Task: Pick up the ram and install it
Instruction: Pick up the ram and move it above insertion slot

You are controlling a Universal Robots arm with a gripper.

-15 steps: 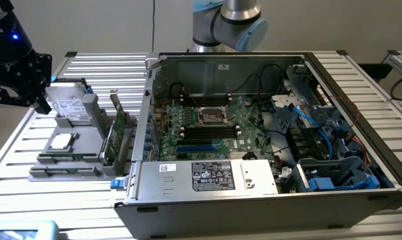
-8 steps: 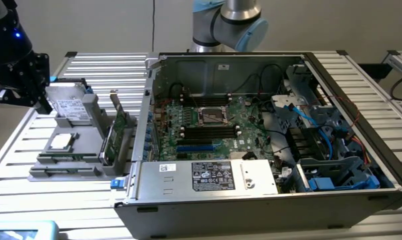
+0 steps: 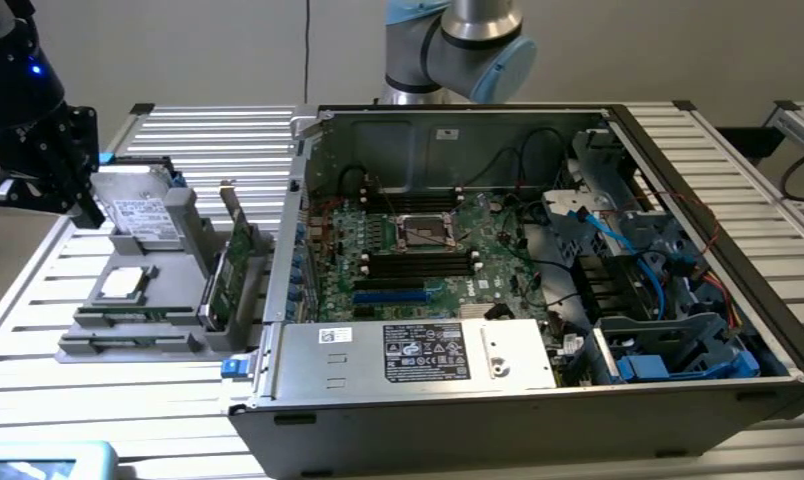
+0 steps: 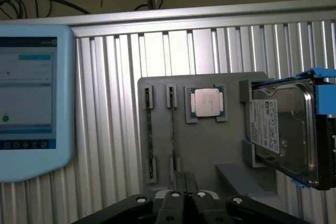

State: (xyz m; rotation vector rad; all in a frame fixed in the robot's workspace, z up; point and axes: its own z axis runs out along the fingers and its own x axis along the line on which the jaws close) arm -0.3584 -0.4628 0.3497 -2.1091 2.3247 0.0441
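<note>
So the gripper (image 4: 185, 178) is over the gray fixture tray (image 4: 231, 150), fingers pressed together with nothing between them as far as I can see; its body is cut off at the frame edge. The ram (image 4: 172, 129) stands on edge in a tray slot, well below the fingertips, not touching them. A second stick (image 4: 149, 132) stands in the neighbouring slot, near the CPU (image 4: 207, 102) and hard drive (image 4: 283, 135). The tablet (image 4: 29, 98) is partly cut off. The PC case (image 3: 509, 400) sits open beside the tray.
</note>
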